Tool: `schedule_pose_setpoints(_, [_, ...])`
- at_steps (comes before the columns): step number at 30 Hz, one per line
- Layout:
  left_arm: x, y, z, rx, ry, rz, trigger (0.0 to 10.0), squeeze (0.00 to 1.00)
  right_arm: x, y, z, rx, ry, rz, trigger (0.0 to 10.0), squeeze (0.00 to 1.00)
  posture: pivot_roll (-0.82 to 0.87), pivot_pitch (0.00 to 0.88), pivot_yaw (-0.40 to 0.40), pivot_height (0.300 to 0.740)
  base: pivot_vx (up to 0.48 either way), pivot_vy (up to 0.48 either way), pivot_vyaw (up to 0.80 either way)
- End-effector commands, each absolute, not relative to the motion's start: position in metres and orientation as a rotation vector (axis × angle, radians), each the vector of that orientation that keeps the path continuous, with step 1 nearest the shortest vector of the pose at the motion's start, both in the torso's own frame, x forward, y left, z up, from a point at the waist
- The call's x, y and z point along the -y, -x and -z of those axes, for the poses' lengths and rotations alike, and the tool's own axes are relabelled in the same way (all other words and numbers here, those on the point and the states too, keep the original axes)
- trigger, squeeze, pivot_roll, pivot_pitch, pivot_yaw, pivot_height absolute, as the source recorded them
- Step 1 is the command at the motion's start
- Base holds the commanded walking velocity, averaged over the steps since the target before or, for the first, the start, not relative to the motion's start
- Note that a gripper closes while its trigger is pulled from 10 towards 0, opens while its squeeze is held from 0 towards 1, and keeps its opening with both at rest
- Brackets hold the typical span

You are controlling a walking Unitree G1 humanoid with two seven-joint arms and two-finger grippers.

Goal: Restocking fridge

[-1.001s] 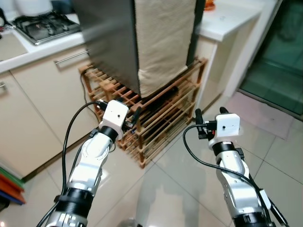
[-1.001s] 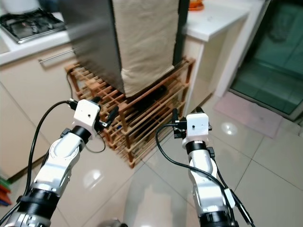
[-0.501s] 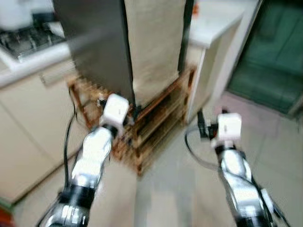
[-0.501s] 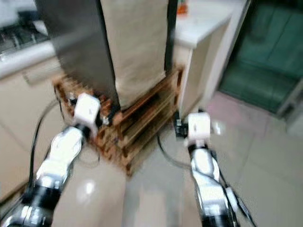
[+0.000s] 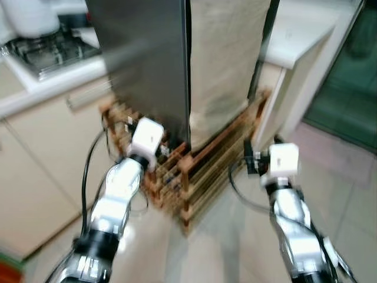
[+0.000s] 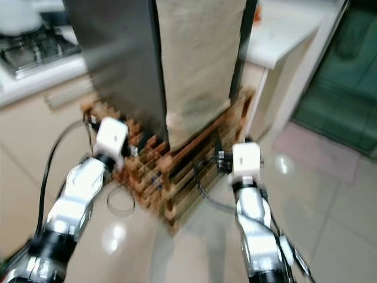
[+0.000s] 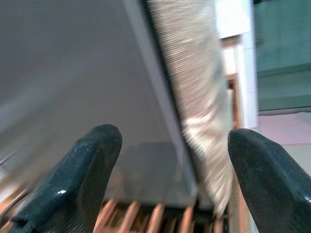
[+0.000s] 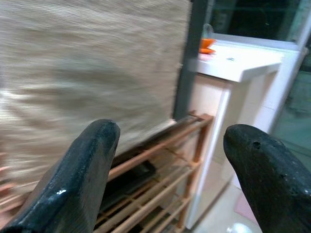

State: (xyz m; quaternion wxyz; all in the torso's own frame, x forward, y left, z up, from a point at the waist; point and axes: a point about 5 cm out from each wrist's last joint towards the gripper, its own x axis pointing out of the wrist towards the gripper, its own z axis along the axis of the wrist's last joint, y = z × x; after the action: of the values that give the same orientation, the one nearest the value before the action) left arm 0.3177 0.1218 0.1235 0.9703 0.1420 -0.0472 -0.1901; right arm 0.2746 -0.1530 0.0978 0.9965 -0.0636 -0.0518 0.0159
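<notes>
Standing in a kitchen with a shiny pale tiled floor (image 5: 224,247), a bit blurry. Facing the tall grey fridge (image 5: 147,53), sitting on top of a wooden slatted rack (image 5: 206,171). Showing a tan woven cloth (image 5: 227,59) hanging down the front of the fridge, with its bottom edge reaching the top of the rack.

Holding the left gripper (image 7: 165,170) up just beside the fridge's lower corner, close to the rack, fingers (image 7: 82,170) spread wide apart with nothing between them. Holding the right gripper (image 8: 175,170) up in front of the fridge, near the rack's right end, fingers (image 8: 82,170) also spread wide apart and gripping nothing.

Showing a stove top (image 5: 50,50) on a white counter (image 5: 35,85) to the left of the fridge, with cream cabinet doors (image 5: 41,165) under it. Showing another white counter (image 5: 300,41) to the right of the fridge, with something small and orange (image 8: 208,44) lying on it. Showing a dark green doorway (image 5: 353,76) farther right of the fridge.
</notes>
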Motion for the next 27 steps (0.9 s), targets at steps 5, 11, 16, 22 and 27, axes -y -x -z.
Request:
schedule_pose_setpoints(5, [-0.102,-0.323,-0.137,0.126,-0.297,0.483,10.0,0.0,0.161,-0.275,-0.101,0.111,0.147,-0.008,10.0,0.0,0.06,0.021,0.032,0.74,0.17,0.0,0.0])
schedule_pose_setpoints(11, [-0.083,-0.334,-0.157,0.138,-0.287,0.545,10.0,0.0,0.161,-0.276,-0.102,0.115,0.149,-0.009,10.0,0.0,0.04,0.025,0.035,0.74,0.0,0.0,0.0])
schedule_pose_setpoints(16, [-0.075,-0.337,-0.165,0.129,-0.259,0.574,10.0,0.0,0.161,-0.276,-0.102,0.117,0.148,-0.005,10.0,0.0,0.04,0.027,0.039,0.74,0.0,0.0,0.0])
schedule_pose_setpoints(22, [-0.066,-0.337,-0.172,0.101,-0.192,0.616,10.0,0.0,0.163,-0.274,-0.102,0.114,0.149,0.004,10.0,0.0,0.03,0.032,0.043,0.74,0.0,0.0,0.0])
schedule_pose_setpoints(27, [-0.06,-0.341,-0.17,0.071,-0.192,0.627,10.0,0.0,0.169,-0.265,-0.097,0.094,0.146,-0.002,10.0,0.0,0.04,0.031,0.041,0.74,0.0,0.0,0.0])
